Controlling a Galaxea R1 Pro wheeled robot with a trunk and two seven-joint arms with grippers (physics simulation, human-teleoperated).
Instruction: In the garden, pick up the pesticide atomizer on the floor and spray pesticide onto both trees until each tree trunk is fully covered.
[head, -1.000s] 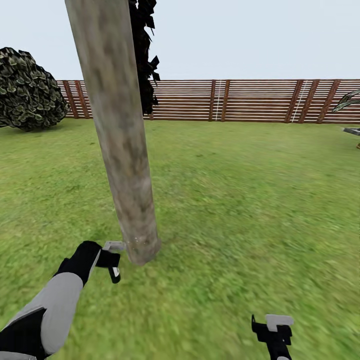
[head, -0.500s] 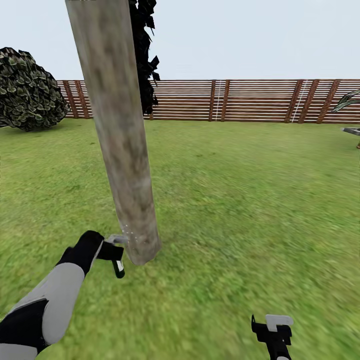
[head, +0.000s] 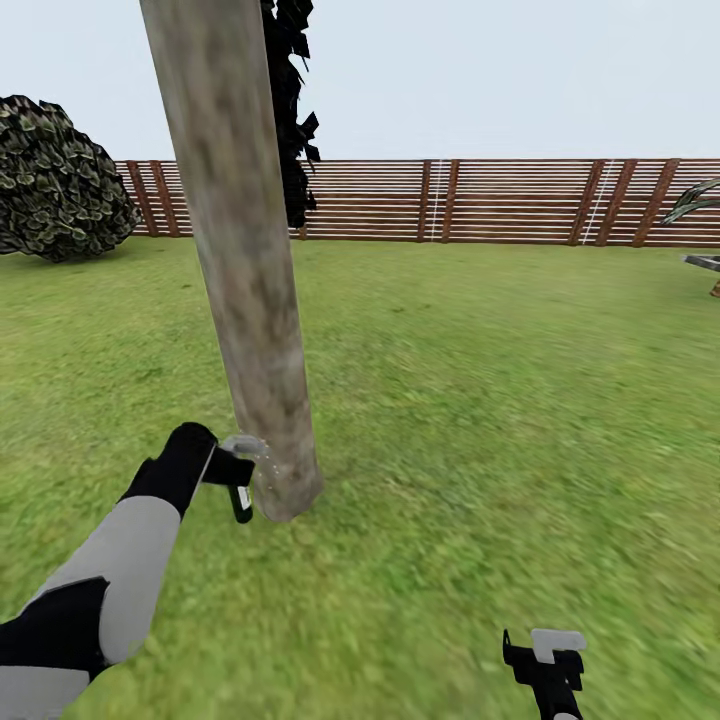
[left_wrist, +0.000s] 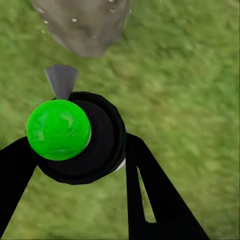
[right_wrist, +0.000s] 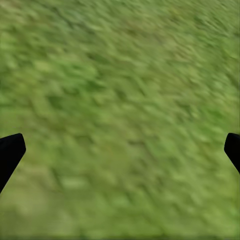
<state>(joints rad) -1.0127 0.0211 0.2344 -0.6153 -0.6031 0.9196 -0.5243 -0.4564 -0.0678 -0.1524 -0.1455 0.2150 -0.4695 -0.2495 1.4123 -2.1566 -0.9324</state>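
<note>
Low beside the thick, mottled grey-brown tree trunk (head: 243, 270), the left tool (head: 232, 472) grips the small dark pesticide atomizer (left_wrist: 80, 137), its light-grey nozzle (left_wrist: 61, 80) aimed at the bark so droplets land near the base. Since a second ago, that arm has lifted slightly. The right tool (head: 548, 665) hangs wide, holding nothing, over the green lawn (head: 500, 420).

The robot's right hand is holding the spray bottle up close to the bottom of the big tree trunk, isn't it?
Not quite. It is the left gripper that holds the spray bottle near the bottom of the tree trunk, as the head view and the left wrist view show. The right gripper hangs open over the grass, holding nothing. The rest is right: the bottle is close to the trunk's base.
</note>
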